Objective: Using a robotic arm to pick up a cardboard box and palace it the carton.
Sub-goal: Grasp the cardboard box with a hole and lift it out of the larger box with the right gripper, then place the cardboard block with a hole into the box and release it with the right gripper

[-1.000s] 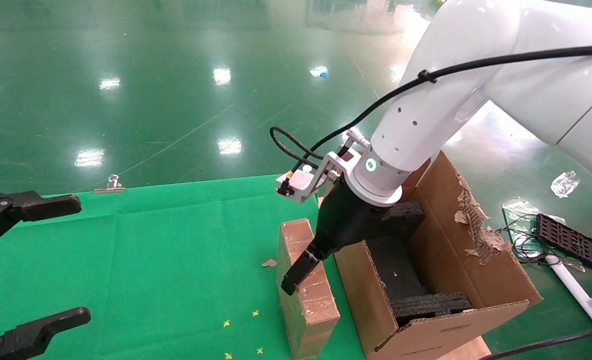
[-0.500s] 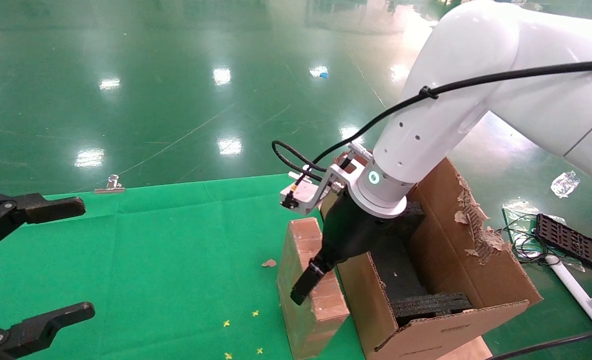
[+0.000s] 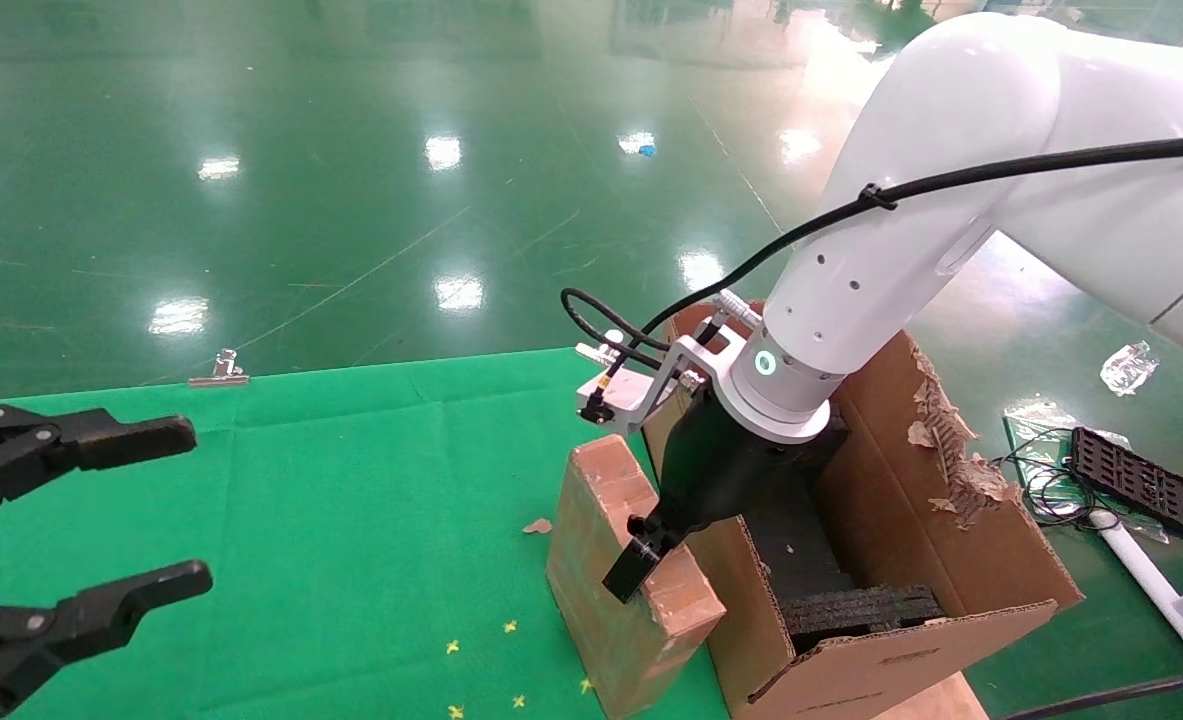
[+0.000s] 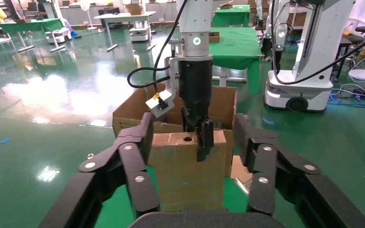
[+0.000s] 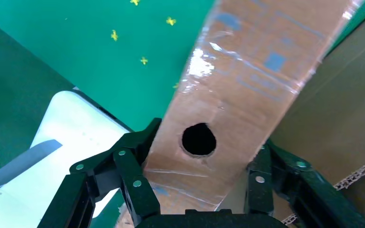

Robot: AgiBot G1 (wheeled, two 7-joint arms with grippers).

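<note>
Right gripper (image 3: 651, 545): clamped on the box's narrow top edge, fingers either side of its round hole.
Box (image 3: 611, 560): centre frame, tilted, against the carton's (image 3: 951, 560) left wall.
Left gripper (image 3: 101, 520): spread wide, lower left, well apart.
Cloth (image 3: 351, 520): open between them.

The cardboard box (image 3: 631, 575) runs off the head view's bottom edge, its base unseen. The right gripper (image 3: 651, 545) shows one finger only; the other is hidden behind the box. The carton (image 3: 961, 520) is partly masked by the arm.
</note>
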